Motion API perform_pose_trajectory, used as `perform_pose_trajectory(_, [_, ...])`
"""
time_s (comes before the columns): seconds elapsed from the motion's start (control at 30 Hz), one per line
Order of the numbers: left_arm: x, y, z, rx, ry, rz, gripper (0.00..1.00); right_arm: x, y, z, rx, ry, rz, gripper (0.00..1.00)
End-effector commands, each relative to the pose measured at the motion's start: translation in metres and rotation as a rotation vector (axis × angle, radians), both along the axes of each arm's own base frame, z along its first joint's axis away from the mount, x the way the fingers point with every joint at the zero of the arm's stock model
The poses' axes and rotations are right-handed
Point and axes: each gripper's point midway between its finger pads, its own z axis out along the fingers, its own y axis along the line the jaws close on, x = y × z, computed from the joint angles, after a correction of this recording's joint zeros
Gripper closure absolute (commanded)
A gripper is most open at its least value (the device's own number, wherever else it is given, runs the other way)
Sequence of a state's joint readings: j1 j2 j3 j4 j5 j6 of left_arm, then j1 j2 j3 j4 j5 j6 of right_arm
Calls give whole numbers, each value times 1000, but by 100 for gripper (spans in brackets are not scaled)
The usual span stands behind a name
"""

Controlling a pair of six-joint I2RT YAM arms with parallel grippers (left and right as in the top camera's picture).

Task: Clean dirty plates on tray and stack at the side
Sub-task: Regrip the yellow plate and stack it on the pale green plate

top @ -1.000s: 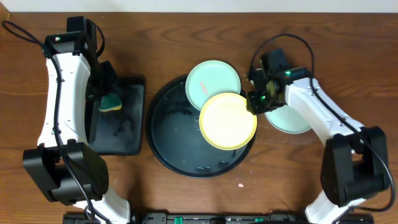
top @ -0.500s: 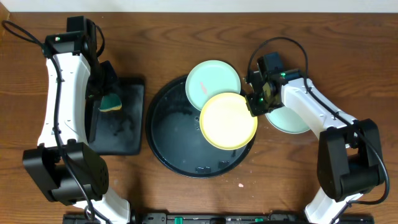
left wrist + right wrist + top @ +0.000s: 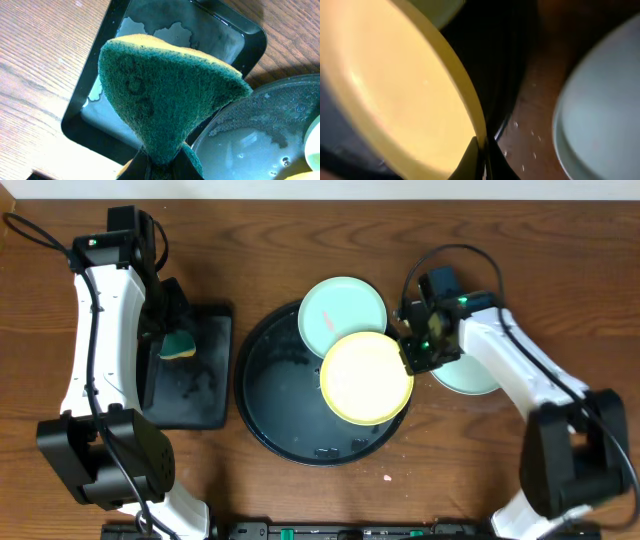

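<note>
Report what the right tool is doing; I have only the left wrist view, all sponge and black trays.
Observer: The right tool is shut on the right rim of the yellow plate.
Operator: Give me that plate's place.
Observer: It is over the right side of the round tray, its top edge overlapping a mint plate.
Operator: Locate the third plate.
Observer: A second mint plate sits on the table right of the tray, partly under the right arm.
</note>
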State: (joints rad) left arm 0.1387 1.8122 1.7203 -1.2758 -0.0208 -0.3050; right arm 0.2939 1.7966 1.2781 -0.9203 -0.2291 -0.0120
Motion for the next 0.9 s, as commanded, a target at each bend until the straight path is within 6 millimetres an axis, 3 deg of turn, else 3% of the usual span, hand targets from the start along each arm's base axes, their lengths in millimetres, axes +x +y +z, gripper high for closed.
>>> perform_pose_trajectory(0.0, [-1,0,6,-1,-15,-18,93,18,-10,73,61,-181,-82,99])
perform_pose_trajectory(0.07, [-1,0,6,-1,-15,-19,93,20,-29,89,48,-217,-167,99])
perform_pose_trajectory(0.2, [-1,0,6,-1,-16,-18,93,25,-77,99,-10,-237,-362,99])
perform_pose_trajectory(0.43, [-1,0,6,-1,-16,-18,93,16,-187,88,-253,-223,-705,99])
perform_pose_trajectory(0.53, [-1,0,6,-1,-16,-18,93,8,-213,84,-352,-223,-788,99])
perform_pose_trajectory(0.67, [-1,0,6,-1,-16,-18,93,6,-221,73,-374,-225,-805,99])
perform_pose_trajectory(0.87, [-1,0,6,-1,-16,-19,93,8,-217,43,-346,-232,-794,99])
